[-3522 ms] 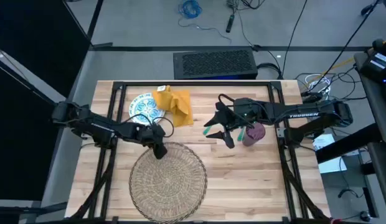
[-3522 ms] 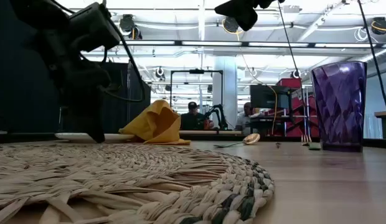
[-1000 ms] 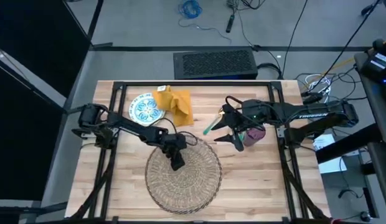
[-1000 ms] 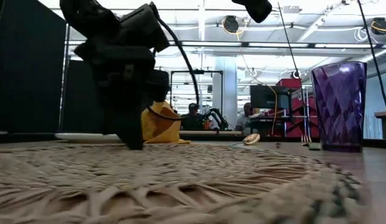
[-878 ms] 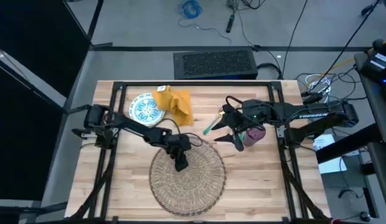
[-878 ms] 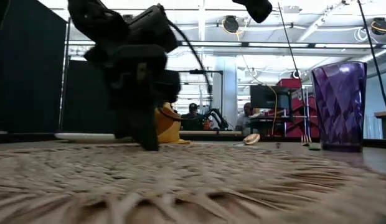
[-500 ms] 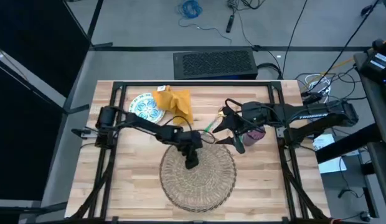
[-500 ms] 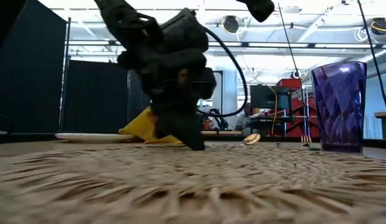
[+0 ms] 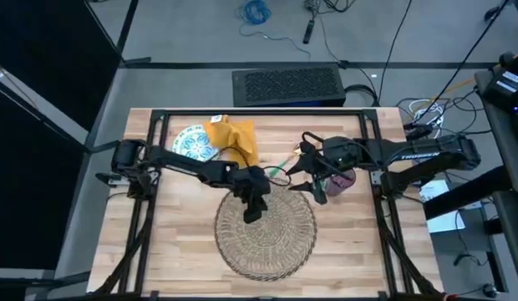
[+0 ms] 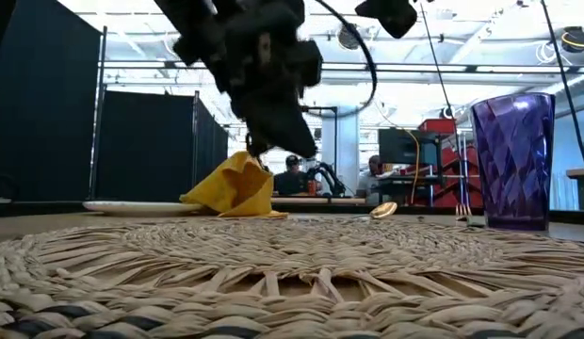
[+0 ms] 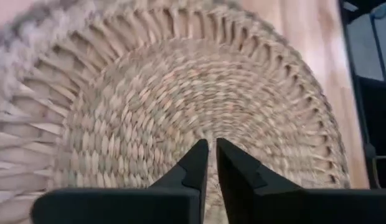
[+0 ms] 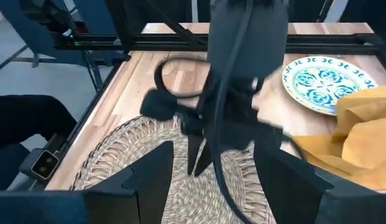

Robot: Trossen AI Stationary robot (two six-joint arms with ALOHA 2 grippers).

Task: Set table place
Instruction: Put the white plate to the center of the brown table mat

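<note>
High view: you see the round woven mat [image 9: 266, 230] lying flat at the near middle of the counter [image 9: 342, 242], its straw coils edged with a darker rim.
Left end effector [image 9: 253, 213]: it is over the far part of the mat, and its fingers are nearly together with only a thin gap, gripping nothing.
Left wrist view: this alone shows you that narrow gap, with the mat's coiled centre just ahead of the fingertips [image 11: 199, 152].
Low view: only here can you tell the left end effector is lifted clear above the mat, not touching it.
Right end effector [image 9: 307, 177]: it hovers just beyond the mat's far right edge, fingers spread wide and empty.
Purple cup [image 10: 513, 160]: it stands upright, just to the right of the right end effector.
Plate [image 9: 195, 142] and yellow napkin [image 9: 236, 139]: they sit at the far left, well behind the left end effector, the napkin touching the plate's edge.
Cutlery [image 9: 281, 171]: green-handled pieces lie between the two end effectors, partly hidden by the arms; you cannot count them.
</note>
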